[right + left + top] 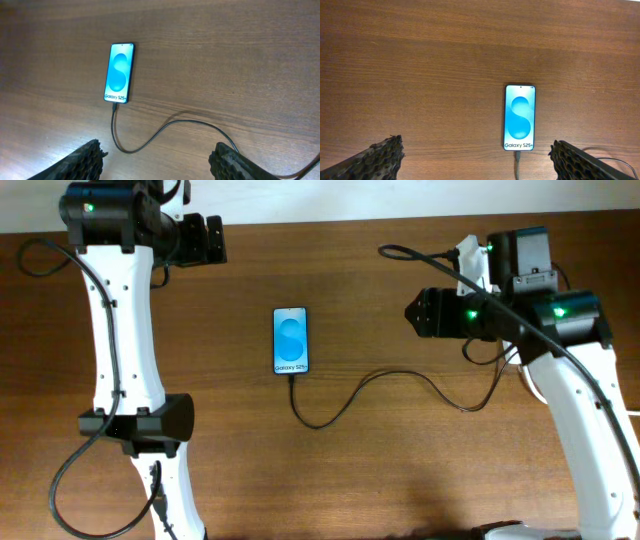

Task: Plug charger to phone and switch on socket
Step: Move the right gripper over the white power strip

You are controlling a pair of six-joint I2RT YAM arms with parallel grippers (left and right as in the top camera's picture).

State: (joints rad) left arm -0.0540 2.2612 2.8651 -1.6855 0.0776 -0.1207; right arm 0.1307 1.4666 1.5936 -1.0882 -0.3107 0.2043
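Note:
The phone (291, 340) lies flat at the table's middle with its blue screen lit. It also shows in the left wrist view (520, 117) and the right wrist view (119, 73). The charger (345, 405) is a thin black cable whose tip sits in the phone's bottom edge (518, 156). It loops right across the table (165, 131). The socket is mostly hidden under the right arm; only a white piece (468, 262) shows. My left gripper (212, 240) (480, 165) is open and empty, behind and left of the phone. My right gripper (418, 313) (157, 162) is open and empty, right of the phone above the cable.
The brown wooden table (400, 470) fills the view. The white left arm (125, 330) stretches along the left side. The right arm (585, 390) covers the right side, with its thick black cables running around it.

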